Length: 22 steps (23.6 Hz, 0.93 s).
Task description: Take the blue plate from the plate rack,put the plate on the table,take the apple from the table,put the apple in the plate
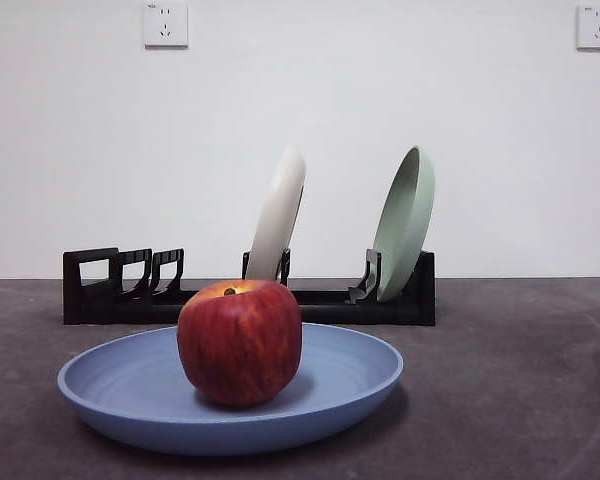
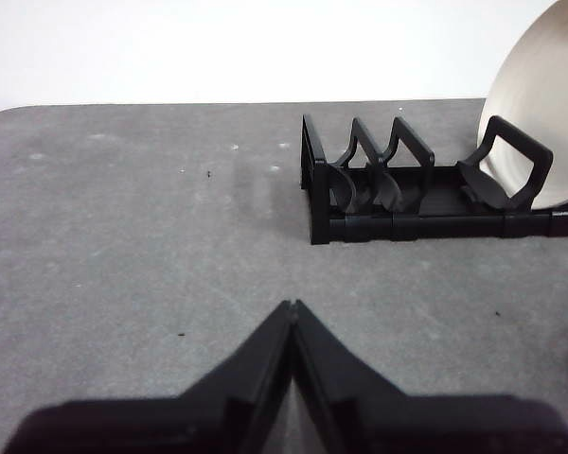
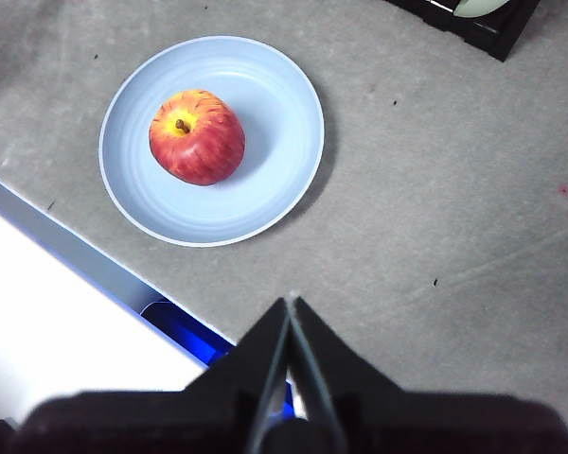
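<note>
On the grey table the apple sits in the blue plate, out of the plate rack. The job looks done. The left gripper and right gripper are pressed closed, holding nothing.

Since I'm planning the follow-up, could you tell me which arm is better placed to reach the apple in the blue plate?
Probably the right. The right gripper, shut, looks down on the apple in the blue plate. The left gripper, also shut, faces only the plate rack.

Left gripper and right gripper, jaws closed, empty.
</note>
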### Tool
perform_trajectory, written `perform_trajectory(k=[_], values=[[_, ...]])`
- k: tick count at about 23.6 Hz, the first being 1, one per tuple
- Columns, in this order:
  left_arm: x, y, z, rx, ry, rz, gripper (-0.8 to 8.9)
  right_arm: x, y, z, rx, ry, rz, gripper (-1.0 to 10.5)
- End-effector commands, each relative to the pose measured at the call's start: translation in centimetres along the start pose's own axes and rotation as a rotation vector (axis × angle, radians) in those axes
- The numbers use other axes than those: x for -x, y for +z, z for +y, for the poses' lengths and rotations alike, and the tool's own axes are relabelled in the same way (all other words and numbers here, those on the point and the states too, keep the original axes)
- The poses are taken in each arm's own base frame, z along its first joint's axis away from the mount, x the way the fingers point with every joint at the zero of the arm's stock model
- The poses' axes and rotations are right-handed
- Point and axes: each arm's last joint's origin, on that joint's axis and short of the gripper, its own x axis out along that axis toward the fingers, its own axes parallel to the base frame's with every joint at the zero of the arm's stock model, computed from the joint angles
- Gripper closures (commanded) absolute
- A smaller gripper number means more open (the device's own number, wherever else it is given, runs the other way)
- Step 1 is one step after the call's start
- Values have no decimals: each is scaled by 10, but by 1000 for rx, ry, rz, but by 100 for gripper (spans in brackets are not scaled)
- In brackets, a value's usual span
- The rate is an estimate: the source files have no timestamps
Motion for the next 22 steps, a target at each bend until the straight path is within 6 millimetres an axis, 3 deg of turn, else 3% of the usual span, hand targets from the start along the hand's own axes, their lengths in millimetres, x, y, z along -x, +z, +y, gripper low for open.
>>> perform_trajectory(k=[1, 22], values=[[-1, -3, 0, 18, -8, 2, 817, 0, 0, 0, 1, -6, -5, 946], [-2, -4, 0, 20, -7, 23, 817, 0, -1, -1, 58, -37, 3, 946]])
